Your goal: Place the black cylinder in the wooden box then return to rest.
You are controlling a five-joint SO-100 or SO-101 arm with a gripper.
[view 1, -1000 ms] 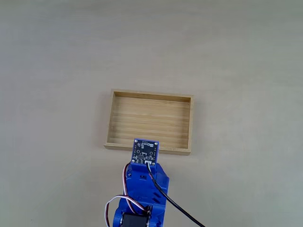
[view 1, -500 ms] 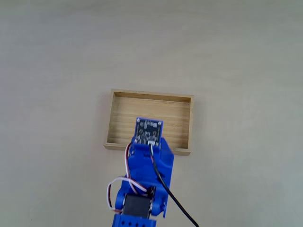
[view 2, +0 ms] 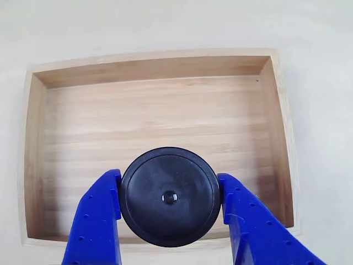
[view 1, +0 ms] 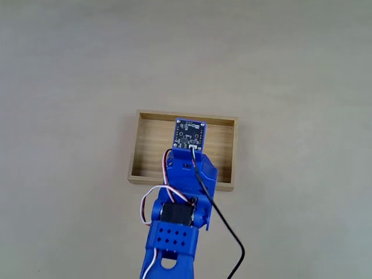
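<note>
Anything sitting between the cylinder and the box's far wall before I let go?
No. In the other view, only bare grain-striped floor lies between the black cylinder, held in the claw, and the wooden box's far wall.

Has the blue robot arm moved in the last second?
Yes. In the fixed view the blue arm has reached up the picture, from the light wooden box's near wall to over its floor.
</note>
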